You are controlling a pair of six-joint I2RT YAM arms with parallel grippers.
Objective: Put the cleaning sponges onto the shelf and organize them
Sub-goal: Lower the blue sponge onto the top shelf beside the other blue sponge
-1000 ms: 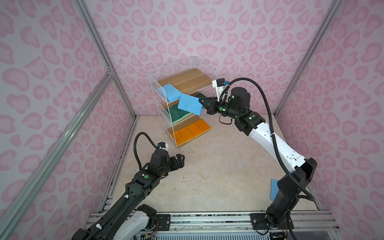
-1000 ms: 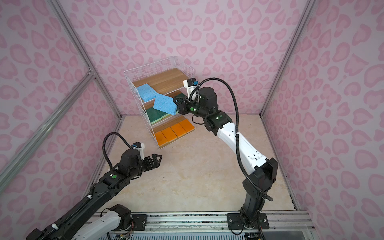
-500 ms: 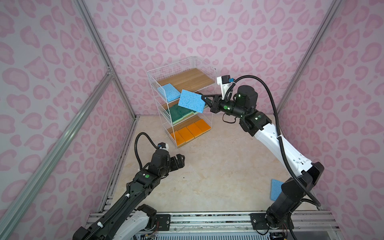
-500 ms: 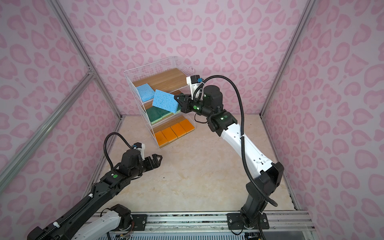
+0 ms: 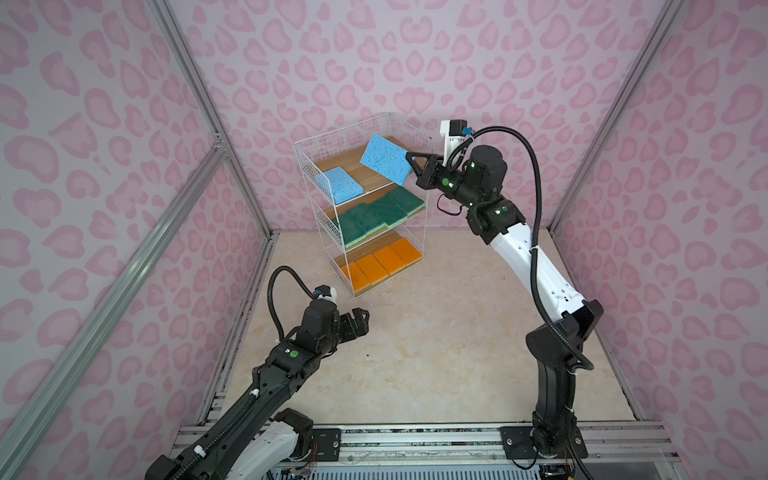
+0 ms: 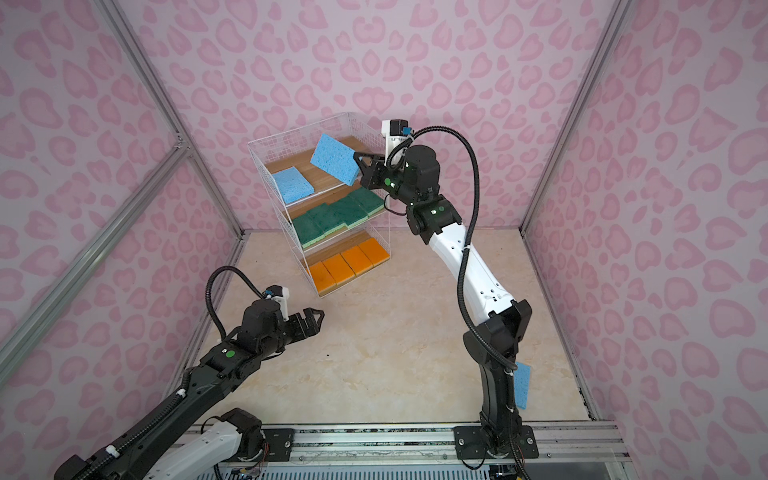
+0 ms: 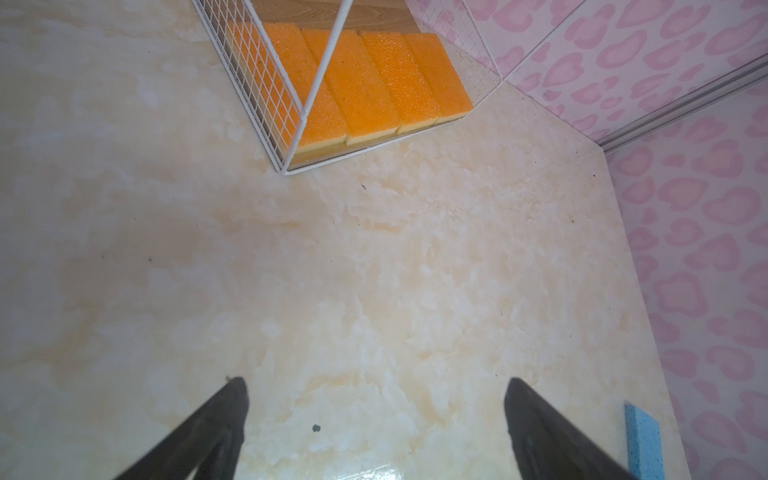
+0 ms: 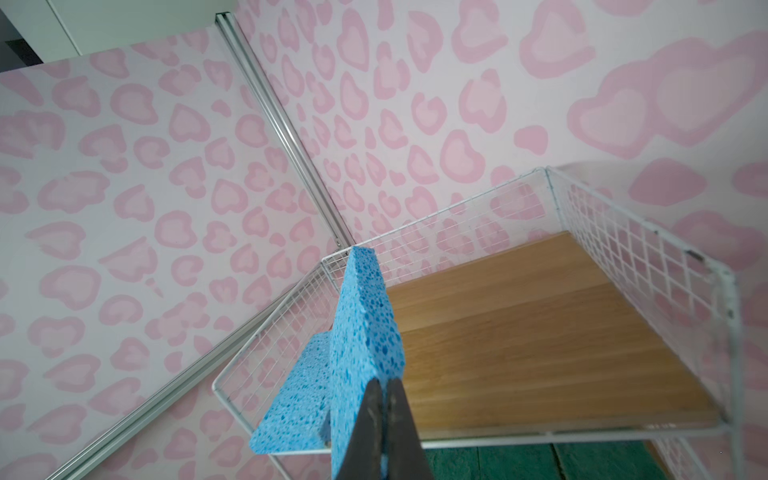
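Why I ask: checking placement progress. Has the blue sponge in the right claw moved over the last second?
Yes. Judged against the shelf, the held blue sponge has risen from in front of the shelf's open face to over its top board.

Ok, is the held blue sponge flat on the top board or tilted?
Tilted: right gripper pinches the blue sponge by an edge, slanted over the top board.

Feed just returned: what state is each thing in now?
Right gripper: shut on held sponge, tilted over shelf's top board.
Second blue sponge: flat on top board.
Green sponges: rowed on middle board.
Orange sponges: rowed on bottom board.
Third blue sponge: on table beside right arm's base.
Left gripper: open, empty.
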